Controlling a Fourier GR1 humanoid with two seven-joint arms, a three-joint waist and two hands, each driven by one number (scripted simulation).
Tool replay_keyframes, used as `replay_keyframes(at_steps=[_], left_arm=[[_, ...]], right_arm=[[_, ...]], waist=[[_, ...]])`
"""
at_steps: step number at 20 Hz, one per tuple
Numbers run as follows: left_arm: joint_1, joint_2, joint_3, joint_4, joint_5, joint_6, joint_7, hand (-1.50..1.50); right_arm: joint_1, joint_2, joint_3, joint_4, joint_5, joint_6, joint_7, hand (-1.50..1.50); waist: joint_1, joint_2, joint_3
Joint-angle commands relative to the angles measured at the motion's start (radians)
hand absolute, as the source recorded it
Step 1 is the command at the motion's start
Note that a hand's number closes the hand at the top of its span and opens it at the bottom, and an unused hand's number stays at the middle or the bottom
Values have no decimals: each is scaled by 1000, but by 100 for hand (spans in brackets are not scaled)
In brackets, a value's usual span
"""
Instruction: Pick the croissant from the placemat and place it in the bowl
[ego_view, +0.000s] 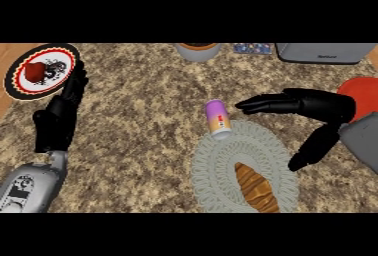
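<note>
Head view: the right hand (314, 107) hovers over the speckled table (140, 130) with its fingers (258, 105) stretched straight out to the view's left and its thumb (310, 150) hanging down well apart from them, so the hand is spread wide and holds nothing. Below the fingers and to the left of the thumb lies the pale woven placemat (221, 170), and on it, nearer the lower edge, the brown croissant (255, 187) lies lengthwise, apart from the hand. Just left of and below the fingertips a small purple, white and orange can (217, 118) lies on its side at the placemat's upper rim. Right behind the hand's wrist, at the view's right edge, shows a red rounded thing, which may be the bowl (362, 92), partly cut off.

The left hand (55, 122) rests at the view's left, fingers pointing up and relaxed, holding nothing. Its fingertips lie beside a round plate (22, 82) with a black and red rim and a dark red thing in its middle. Along the top edge, far from both hands, stand a grey cup (198, 51) and a grey appliance (325, 52).
</note>
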Motion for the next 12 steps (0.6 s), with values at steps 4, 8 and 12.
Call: replay_keyframes(at_steps=[4,8,12], left_arm=[[-26,6,38,25,12,-10,11,0],[28,17,26,-44,-10,-7,22,0],[27,23,32,-57,-16,-17,65,0]], right_arm=[[-40,-4,171,-40,210,59,-211,-150],[-45,-12,252,-83,262,32,-202,-150],[-66,-54,294,-46,344,-2,-273,-150]], waist=[[-25,-5,-3],[-26,-11,-3],[-28,-9,-3]])
